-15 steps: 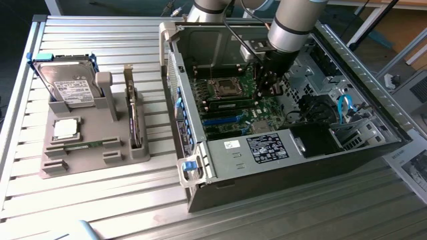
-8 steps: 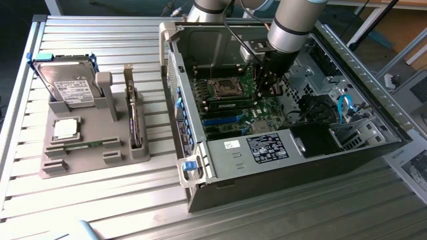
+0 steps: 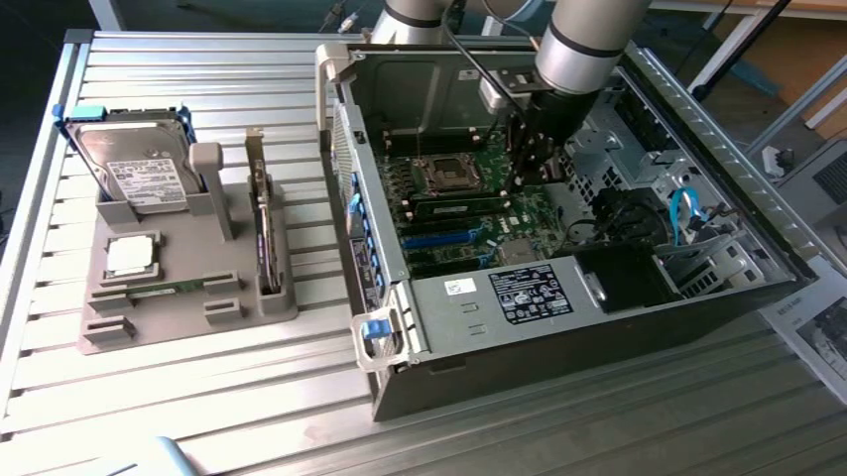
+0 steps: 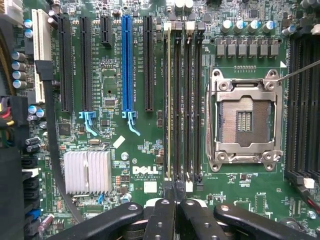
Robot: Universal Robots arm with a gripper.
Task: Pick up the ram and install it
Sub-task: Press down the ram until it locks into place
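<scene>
Inside the case (image 3: 437, 367), in the exterior view, the gripper (image 3: 534, 171) hangs low over the board (image 3: 463, 233), close to the socket (image 3: 441, 175) and the memory slots (image 3: 457, 203). The ram (image 3: 166, 289) we take to be the thin green stick standing in a slot on the board, close to the gripper. The tray on the exterior view's left carries a like stick.

In the wrist view, the gripper (image 4: 175, 204) sits directly above the slots (image 4: 192, 100), its fingers (image 4: 164, 220) drawn close together with only a dark seam between them. We see nothing clamped there. The open socket (image 4: 245, 120) lies just beside the slots, its contact field exposed.

Risks noted, as judgement:
- With the arm this deep, a sideways drift could strike the socket or the slot latches.
- A cable (image 4: 50, 150) crosses the board near the gripper's shoulder and could snag.
- The ram is thin and stands in a slot; an off-centre push would tilt it, and a tilted stick would jam in a slot.
</scene>
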